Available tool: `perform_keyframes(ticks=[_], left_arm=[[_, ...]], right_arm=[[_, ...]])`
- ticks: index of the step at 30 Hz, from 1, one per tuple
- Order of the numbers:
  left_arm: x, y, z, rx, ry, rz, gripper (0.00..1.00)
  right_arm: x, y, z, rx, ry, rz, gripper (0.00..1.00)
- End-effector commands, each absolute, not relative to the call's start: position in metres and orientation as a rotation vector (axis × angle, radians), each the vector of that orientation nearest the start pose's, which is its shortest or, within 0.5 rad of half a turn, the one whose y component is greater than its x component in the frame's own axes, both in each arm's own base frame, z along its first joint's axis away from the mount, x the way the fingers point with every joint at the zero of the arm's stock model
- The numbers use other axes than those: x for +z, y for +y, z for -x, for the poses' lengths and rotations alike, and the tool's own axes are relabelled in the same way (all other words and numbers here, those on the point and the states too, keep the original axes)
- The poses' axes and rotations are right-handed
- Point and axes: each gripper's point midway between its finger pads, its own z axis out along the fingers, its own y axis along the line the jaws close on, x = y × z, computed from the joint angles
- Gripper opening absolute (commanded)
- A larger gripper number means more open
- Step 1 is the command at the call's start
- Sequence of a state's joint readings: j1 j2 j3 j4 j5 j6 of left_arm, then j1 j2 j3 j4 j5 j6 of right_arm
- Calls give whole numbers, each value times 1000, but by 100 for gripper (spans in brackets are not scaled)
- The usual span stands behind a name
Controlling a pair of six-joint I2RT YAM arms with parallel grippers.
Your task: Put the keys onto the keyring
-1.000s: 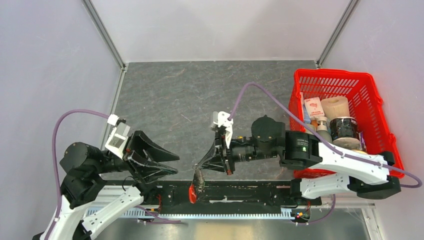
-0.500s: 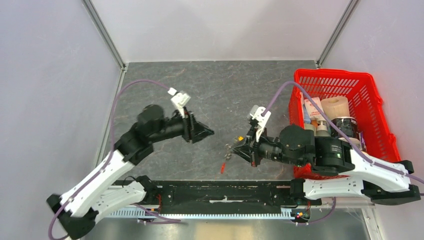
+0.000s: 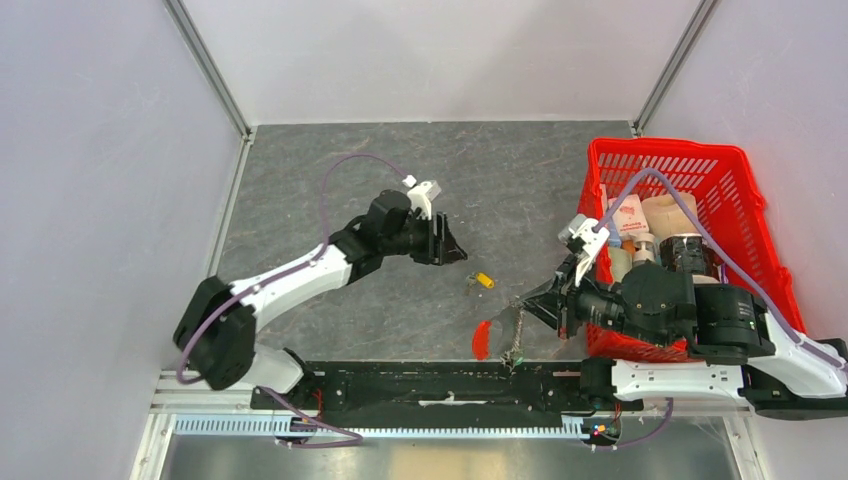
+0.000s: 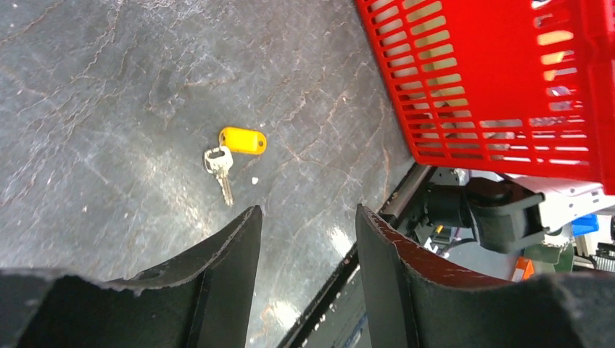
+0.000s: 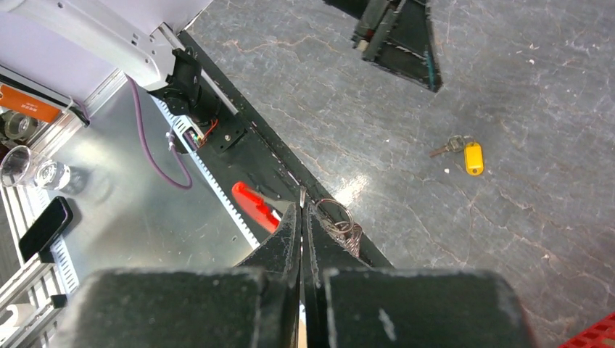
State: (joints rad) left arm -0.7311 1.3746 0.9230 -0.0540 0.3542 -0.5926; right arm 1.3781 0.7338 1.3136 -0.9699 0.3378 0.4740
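The yellow-tagged key [image 3: 483, 281] lies loose on the grey table; it also shows in the left wrist view [image 4: 243, 141] and the right wrist view [image 5: 473, 157]. My left gripper [image 3: 452, 252] is open and empty, just left of this key and above the table [image 4: 307, 217]. My right gripper [image 3: 522, 303] is shut on the keyring [image 5: 335, 216] near the table's front edge. The keyring's red fob [image 3: 483, 338] and chain [image 3: 517, 347] hang below my right gripper. The fob also shows in the right wrist view [image 5: 254, 205]. The green tag shows at the chain's lower end.
A red basket [image 3: 741, 190] with bottles and cans stands at the right, close behind my right arm; its wall shows in the left wrist view [image 4: 493, 87]. A black rail [image 3: 430, 385] runs along the near table edge. Grey walls enclose the table.
My left arm has swung from the near left to the table's middle, beside the yellow-tagged key. My right gripper has moved right with the keyring.
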Motion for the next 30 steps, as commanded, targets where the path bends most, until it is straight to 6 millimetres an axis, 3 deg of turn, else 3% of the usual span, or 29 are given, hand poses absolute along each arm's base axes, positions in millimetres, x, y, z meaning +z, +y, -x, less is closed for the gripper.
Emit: perform_keyframes(ticks=[1, 8, 15, 23, 30], left_arm=[[187, -362, -264, -1215, 2147, -413, 58], [137, -380, -288, -1082, 2231, -414, 60], [91, -383, -305, -929, 2301, -452, 64], [60, -380, -313, -826, 2362, -496, 66], [47, -383, -304, -804, 2395, -542, 58]], right_arm=[[347, 190, -77, 918, 1950, 612, 0], [346, 177, -71, 951, 1964, 594, 0], [344, 173, -67, 964, 1984, 595, 0], [339, 174, -67, 947, 2002, 606, 0], [339, 172, -68, 942, 1998, 597, 0]])
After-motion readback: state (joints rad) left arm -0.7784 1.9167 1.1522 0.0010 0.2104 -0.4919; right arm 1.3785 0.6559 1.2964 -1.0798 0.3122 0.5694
